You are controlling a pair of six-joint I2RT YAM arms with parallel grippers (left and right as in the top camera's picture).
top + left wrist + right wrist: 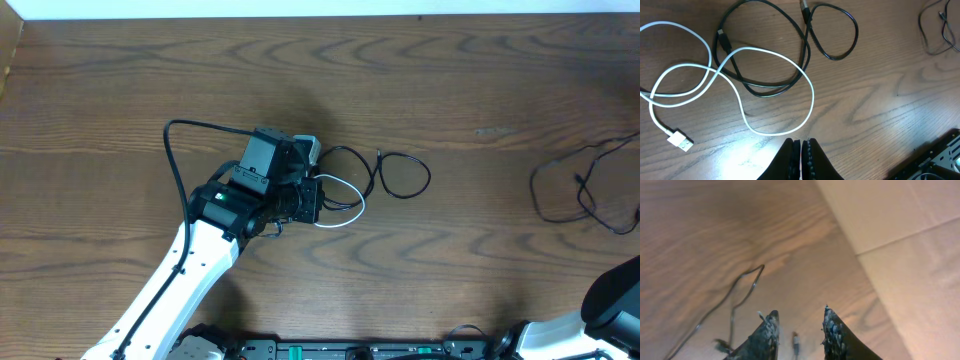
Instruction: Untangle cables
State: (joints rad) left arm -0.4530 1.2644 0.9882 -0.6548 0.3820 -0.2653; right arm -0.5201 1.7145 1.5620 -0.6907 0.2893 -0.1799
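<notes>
The table [450, 80] is viewed from straight above, at a distance, by the overhead camera. The left wrist view is taken close and downward, past the left gripper [801, 147] at bottom centre; its white cable [740, 50] is shared with the overhead centre. The right wrist view is taken low and obliquely past the right gripper [799, 317]; its black cable [735, 300] appears to be shared with the overhead right edge.

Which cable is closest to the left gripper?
The white cable, its loop just ahead of the left gripper. It is the only white one; the looped black cable crossing it lies farther, the other black cable far off right.
</notes>
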